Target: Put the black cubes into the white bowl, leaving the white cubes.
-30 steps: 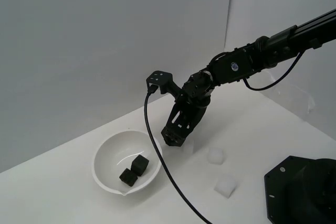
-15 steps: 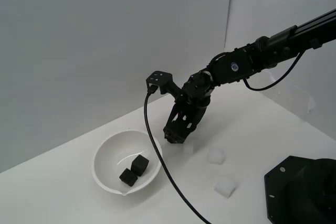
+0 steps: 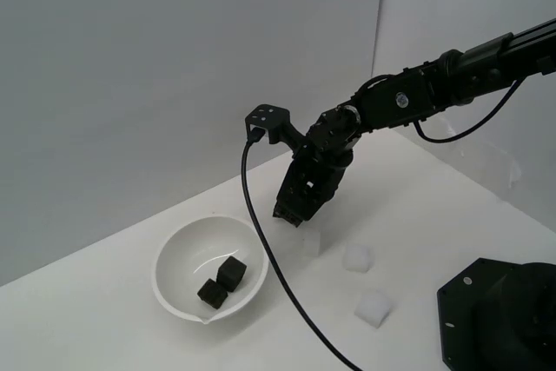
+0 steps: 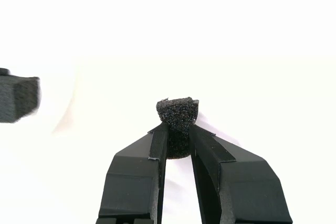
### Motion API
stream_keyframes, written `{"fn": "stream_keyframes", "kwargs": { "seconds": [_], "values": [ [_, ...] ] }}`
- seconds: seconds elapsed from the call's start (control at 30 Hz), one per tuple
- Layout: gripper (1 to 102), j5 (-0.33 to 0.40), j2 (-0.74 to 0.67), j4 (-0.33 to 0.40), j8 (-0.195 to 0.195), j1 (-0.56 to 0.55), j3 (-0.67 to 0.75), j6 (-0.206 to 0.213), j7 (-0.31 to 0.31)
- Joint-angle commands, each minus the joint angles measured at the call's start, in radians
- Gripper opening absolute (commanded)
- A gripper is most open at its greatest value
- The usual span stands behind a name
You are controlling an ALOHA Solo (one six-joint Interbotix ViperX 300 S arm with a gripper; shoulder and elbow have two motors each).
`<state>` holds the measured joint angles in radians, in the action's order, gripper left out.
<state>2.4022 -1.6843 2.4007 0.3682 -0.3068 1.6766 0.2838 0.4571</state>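
My gripper (image 3: 288, 215) is shut on a black cube (image 4: 178, 113), held in the air just off the white bowl (image 3: 178, 254) toward the exterior view's right. In the wrist view the gripper (image 4: 177, 132) pinches the cube's lower half and the top sticks out past the fingertips. Two more black cubes (image 3: 230, 273) (image 3: 211, 293) lie inside the bowl; one black cube (image 4: 18, 98) shows at the wrist picture's edge. Three white cubes sit on the table: one (image 3: 309, 241) right under the gripper, a second (image 3: 356, 257) and a third (image 3: 372, 308) farther to the exterior view's right.
A black cable (image 3: 261, 249) hangs from the wrist across the bowl's rim and down to the front. The arm's black base (image 3: 499, 319) fills the exterior view's lower right corner. A grey wall stands behind the white table (image 3: 87, 327).
The gripper has lifted a little with the black cube still in it, away from the white cube below. The cubes in the bowl have not moved.
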Motion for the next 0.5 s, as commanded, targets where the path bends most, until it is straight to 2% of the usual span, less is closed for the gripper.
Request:
{"fn": "stream_keyframes", "kwargs": {
  "seconds": [0.0,0.47],
  "values": [
    [3,-0.009,-0.064,-0.005,0.012,0.023,0.075,0.006,0.034],
    [3,-0.034,-0.316,-0.026,0.005,0.032,0.322,0.017,0.140]
  ]
}}
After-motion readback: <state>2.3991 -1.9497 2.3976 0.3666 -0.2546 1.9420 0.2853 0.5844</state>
